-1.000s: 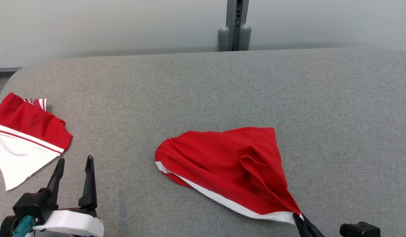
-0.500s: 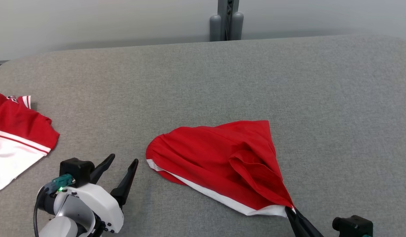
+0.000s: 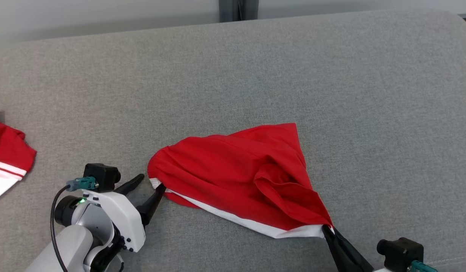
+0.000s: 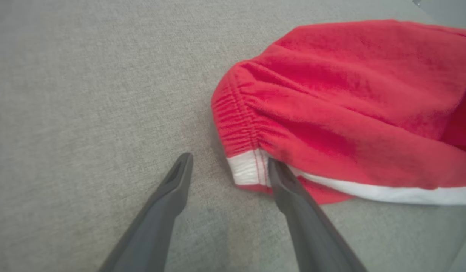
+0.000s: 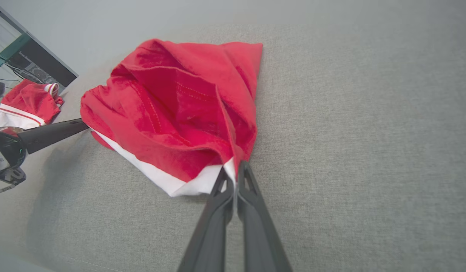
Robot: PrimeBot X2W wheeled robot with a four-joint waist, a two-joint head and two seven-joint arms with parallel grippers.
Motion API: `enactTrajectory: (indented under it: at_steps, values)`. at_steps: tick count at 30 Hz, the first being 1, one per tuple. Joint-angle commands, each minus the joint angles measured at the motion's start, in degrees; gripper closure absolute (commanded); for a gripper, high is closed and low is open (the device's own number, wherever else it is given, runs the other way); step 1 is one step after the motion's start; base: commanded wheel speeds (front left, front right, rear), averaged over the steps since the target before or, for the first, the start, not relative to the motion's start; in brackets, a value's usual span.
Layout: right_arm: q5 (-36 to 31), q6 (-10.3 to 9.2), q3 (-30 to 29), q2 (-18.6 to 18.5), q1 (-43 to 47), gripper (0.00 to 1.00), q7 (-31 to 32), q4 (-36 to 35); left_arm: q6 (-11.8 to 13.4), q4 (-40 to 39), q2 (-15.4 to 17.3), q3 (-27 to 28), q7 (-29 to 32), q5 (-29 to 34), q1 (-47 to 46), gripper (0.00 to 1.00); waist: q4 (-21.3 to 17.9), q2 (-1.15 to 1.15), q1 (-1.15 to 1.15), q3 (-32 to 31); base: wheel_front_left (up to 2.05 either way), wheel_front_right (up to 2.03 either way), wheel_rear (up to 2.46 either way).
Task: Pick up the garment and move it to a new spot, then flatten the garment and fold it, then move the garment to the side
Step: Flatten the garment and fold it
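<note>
Now R gripper (image 5: 235,177) pinches garment (image 3: 233,173) corner; L gripper (image 4: 229,160) spread, touching opposite end.

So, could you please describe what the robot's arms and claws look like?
The left claw has two long, tapered dark fingers on a glossy white wrist housing, topped by a black camera block with a teal connector, a thin black cable and a small green light. The right claw has matching dark fingers, a black block and a teal plug.
</note>
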Motion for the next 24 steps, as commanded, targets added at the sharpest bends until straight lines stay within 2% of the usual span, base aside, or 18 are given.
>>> enactTrajectory:
  at_steps: [1,4,5,7,8,14,19,24]
  values:
    - [0.1,0.04,-0.1,0.0,-0.9,1.00,-0.6,0.2,-0.5,0.9,0.4,-0.8,-0.1,-0.9,-1.6,0.00,-0.3,0.00,0.00,0.9,0.00,0.00,0.00]
    - [0.0,0.04,0.0,0.0,-1.3,1.00,-0.8,0.5,-0.5,1.2,1.1,-4.2,-0.5,-3.1,-3.6,0.00,-0.5,0.00,0.00,1.9,0.00,0.00,0.00]
    - [0.0,0.04,-0.1,0.0,-1.5,1.00,-1.0,0.6,-0.5,1.1,1.5,-5.0,-0.8,-3.8,-4.0,0.13,-0.5,0.00,0.00,2.1,0.00,0.00,0.00]
    - [-0.1,0.04,-0.2,-0.1,-1.8,1.00,-1.1,0.8,-0.5,0.7,2.2,-6.7,-1.9,-4.9,-4.8,0.91,-0.4,0.00,0.00,2.3,0.00,0.00,0.00]
    - [-0.1,0.04,-0.3,0.0,-1.8,1.00,-1.2,0.9,-0.5,0.4,2.4,-7.4,-2.3,-5.7,-5.0,1.00,-0.4,0.00,0.00,2.4,0.00,0.00,0.00]
    - [0.5,0.04,-0.6,0.0,-2.2,1.00,-1.8,0.7,-0.5,-0.7,4.3,-8.9,-4.5,-8.3,-5.7,1.00,0.0,0.00,0.00,2.1,0.00,0.00,0.00]
    - [4.2,0.04,-0.9,0.0,-2.9,1.00,-2.3,-1.4,-0.4,-4.3,6.2,-7.6,-6.6,-10.1,-4.7,1.00,0.6,0.00,0.00,0.9,0.00,0.00,0.00]
    - [9.0,0.04,-1.3,-0.5,-5.2,1.00,-1.7,-5.8,1.8,-11.4,8.8,-5.3,-6.9,-10.3,-4.3,1.00,1.2,0.00,0.00,-0.5,0.00,0.00,0.00]
